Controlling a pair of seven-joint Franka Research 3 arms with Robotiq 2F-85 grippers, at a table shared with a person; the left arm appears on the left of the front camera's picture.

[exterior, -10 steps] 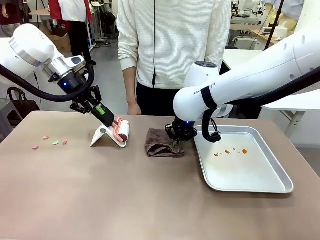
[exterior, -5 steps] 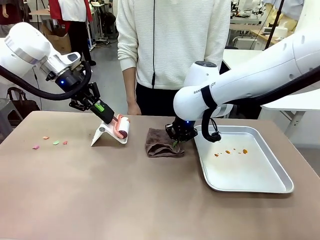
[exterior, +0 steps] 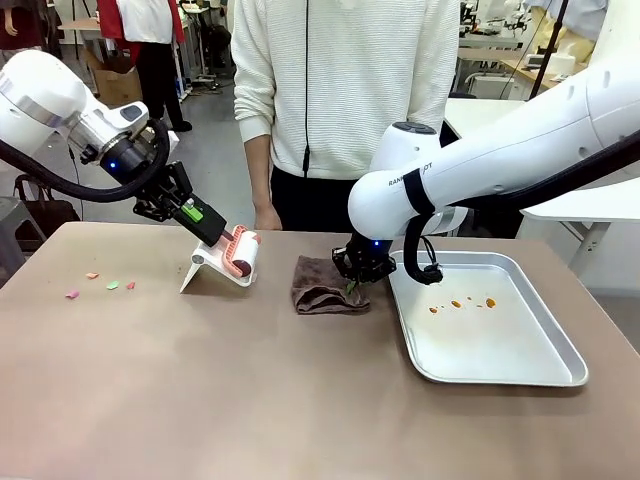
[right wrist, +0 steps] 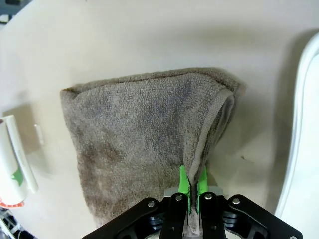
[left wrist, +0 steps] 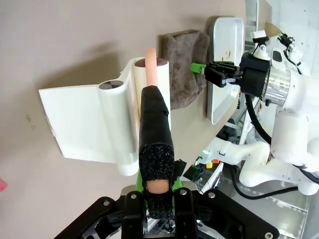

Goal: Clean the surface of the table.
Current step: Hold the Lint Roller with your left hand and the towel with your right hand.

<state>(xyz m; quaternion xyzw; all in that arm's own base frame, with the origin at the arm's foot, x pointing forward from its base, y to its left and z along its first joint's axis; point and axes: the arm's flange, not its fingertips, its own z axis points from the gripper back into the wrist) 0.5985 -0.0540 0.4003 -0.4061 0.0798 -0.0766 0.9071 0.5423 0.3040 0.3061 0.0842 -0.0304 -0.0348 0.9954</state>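
Observation:
The brownish table carries a few small coloured scraps at its left. My left gripper is shut on the black-wrapped pink handle of a lint roller, which rests in a white stand. In the left wrist view, my left gripper clamps the roller handle over the white stand. At the table's middle my right gripper is shut on the edge of a brown cloth. The right wrist view has my right gripper pinching a fold of the cloth.
A silver tray lies at the right with orange crumbs in it; its rim is close beside the cloth. A person in a white top stands at the far edge.
My left arm has drawn back up and to the left a little, taking the roller with it. The right arm and the cloth have not moved.

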